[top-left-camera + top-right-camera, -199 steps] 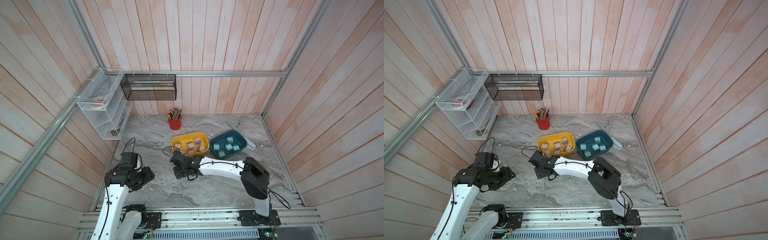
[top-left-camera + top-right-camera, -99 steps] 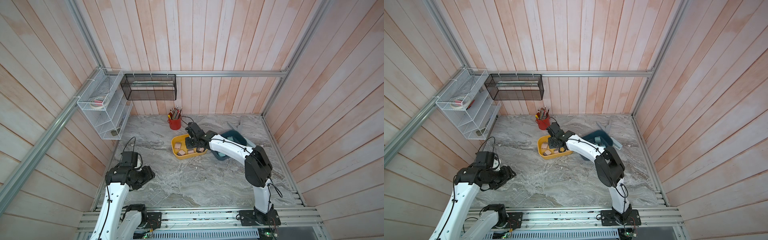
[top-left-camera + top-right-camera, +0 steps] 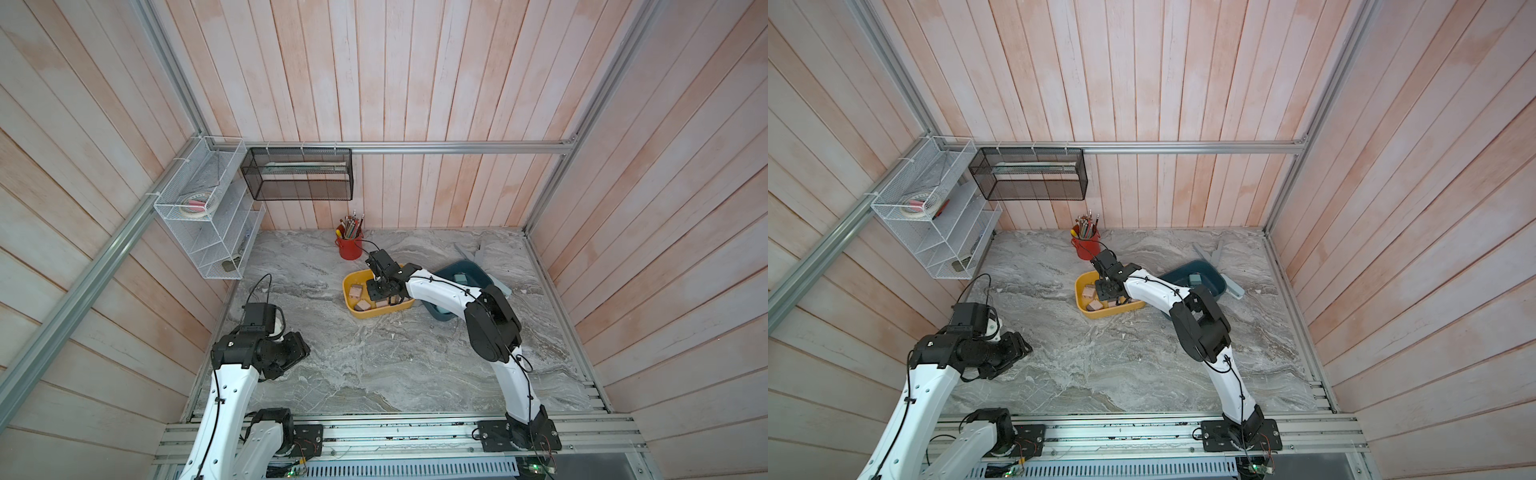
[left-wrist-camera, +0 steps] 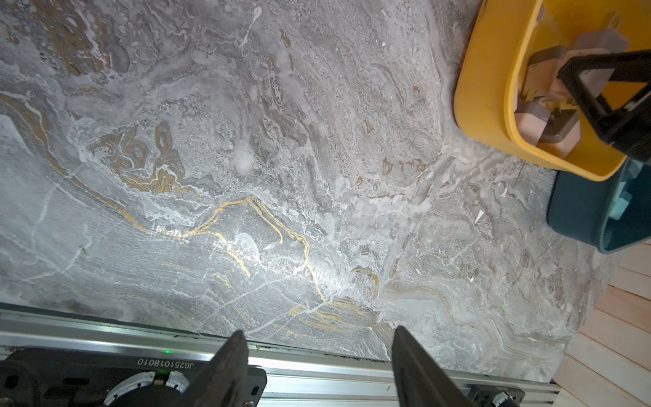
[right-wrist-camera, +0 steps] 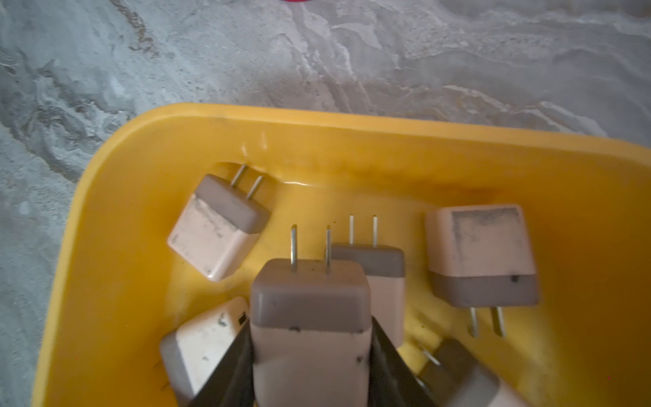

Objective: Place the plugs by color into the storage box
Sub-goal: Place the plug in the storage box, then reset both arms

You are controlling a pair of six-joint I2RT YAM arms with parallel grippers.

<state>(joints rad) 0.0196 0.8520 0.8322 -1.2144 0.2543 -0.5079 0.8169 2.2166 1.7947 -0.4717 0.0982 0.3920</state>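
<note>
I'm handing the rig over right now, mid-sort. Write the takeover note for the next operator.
Grippers: left gripper open, empty, above the table; right gripper shut on a pink plug over the yellow bin.
Bins: other pink plugs lie in the yellow bin; the teal bin beside it shows two teal plugs, rest hidden by the right arm.
Done: no loose plugs seen on the table.
To do: release that pink plug into the yellow bin.
</note>
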